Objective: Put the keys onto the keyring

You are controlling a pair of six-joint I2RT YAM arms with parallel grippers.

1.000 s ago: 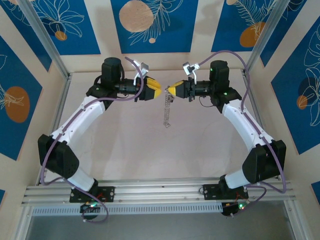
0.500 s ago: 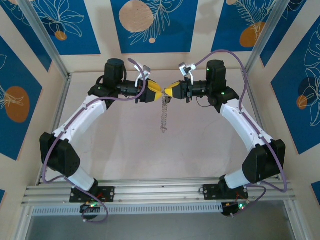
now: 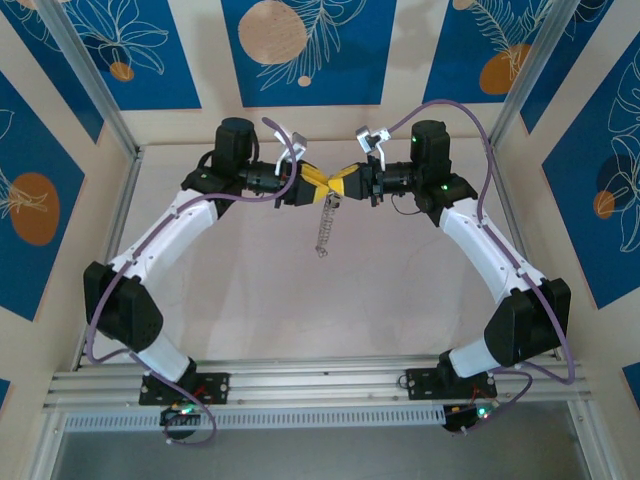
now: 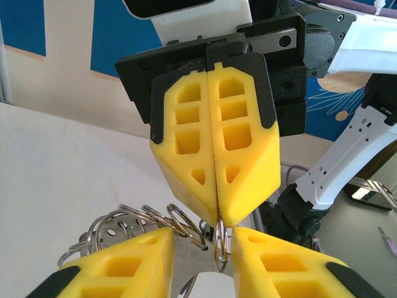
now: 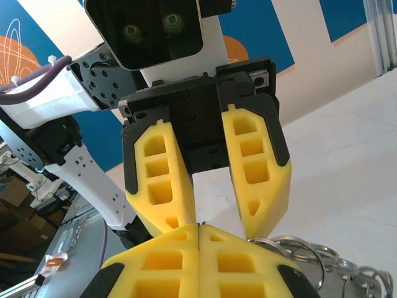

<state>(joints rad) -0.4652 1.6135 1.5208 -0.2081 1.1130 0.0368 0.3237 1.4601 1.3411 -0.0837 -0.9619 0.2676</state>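
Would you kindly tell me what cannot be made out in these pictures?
Any key on the keyring: top view, too small to tell.
Its lower part: left wrist view, hidden by the left fingers and cut by the bottom edge.
Where the right fingers pinch the keyring: right wrist view, their own tips hide it.
Whether the left fingers touch it: left wrist view, cut off at the bottom edge.

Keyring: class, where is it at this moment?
In the top view the keyring hangs at centre, pinched by the right gripper just where the left gripper meets it.
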